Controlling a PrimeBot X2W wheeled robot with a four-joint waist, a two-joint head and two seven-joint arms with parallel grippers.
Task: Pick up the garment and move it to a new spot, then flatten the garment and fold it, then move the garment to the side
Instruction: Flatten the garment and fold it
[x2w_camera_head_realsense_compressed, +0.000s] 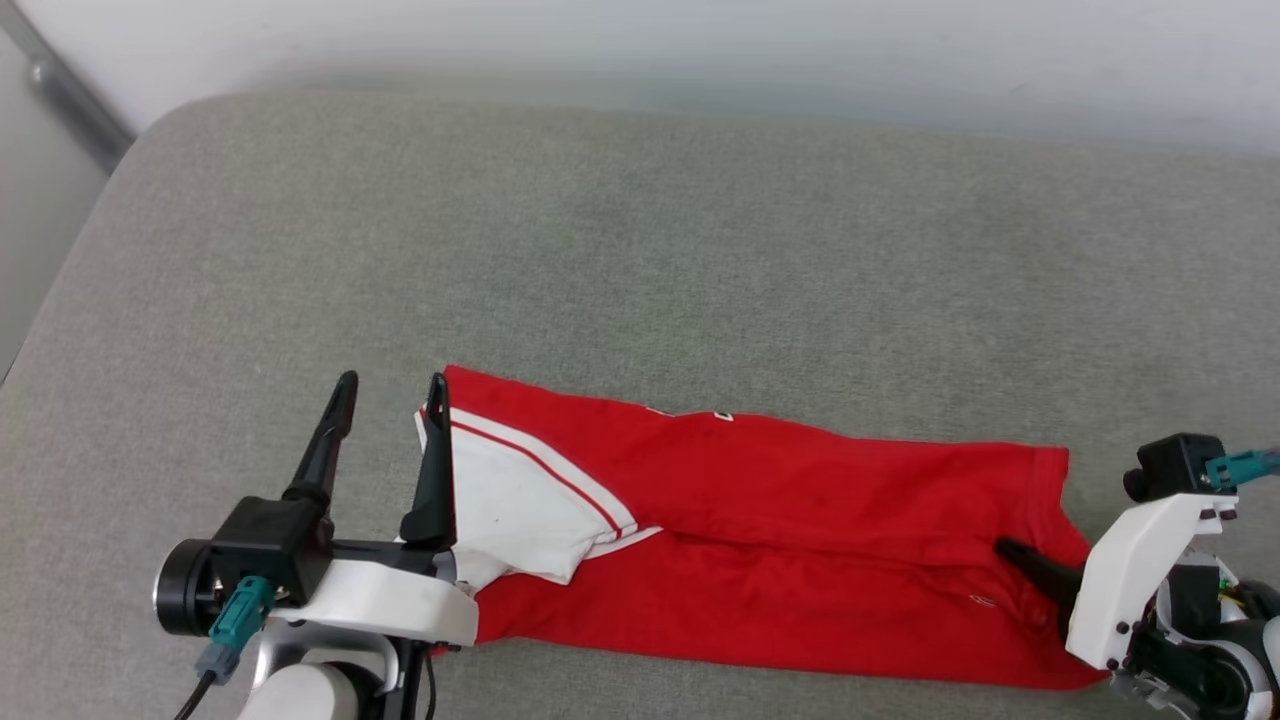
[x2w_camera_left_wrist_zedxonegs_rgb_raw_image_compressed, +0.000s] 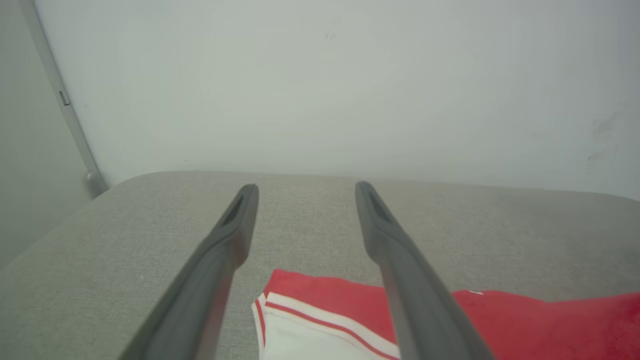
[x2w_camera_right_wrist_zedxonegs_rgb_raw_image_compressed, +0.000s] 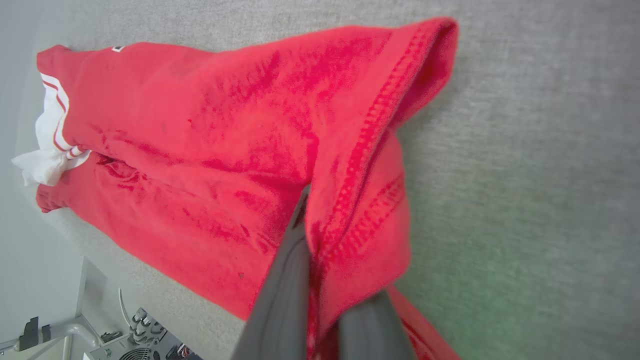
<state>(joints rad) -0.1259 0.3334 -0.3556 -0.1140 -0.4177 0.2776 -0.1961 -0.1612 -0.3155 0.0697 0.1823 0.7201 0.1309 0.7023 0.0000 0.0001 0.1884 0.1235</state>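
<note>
The right claw (x2w_camera_head_realsense_compressed: 1012, 552), at the lower right of the head view, is clamped shut on the hem end of the shirt (x2w_camera_head_realsense_compressed: 800, 500). In the right wrist view the red stitched hem folds over one finger and is pinched between the two. The left claw (x2w_camera_head_realsense_compressed: 392, 382), at the lower left, stands wide apart and holds nothing, its inner finger crossing the white sleeve (x2w_camera_head_realsense_compressed: 510, 500) at the shirt's other end. The shirt lies as a long folded red band across the lower middle of the frame, on the grey cushion (x2w_camera_head_realsense_compressed: 640, 250), reaching from one claw to the other.
</note>
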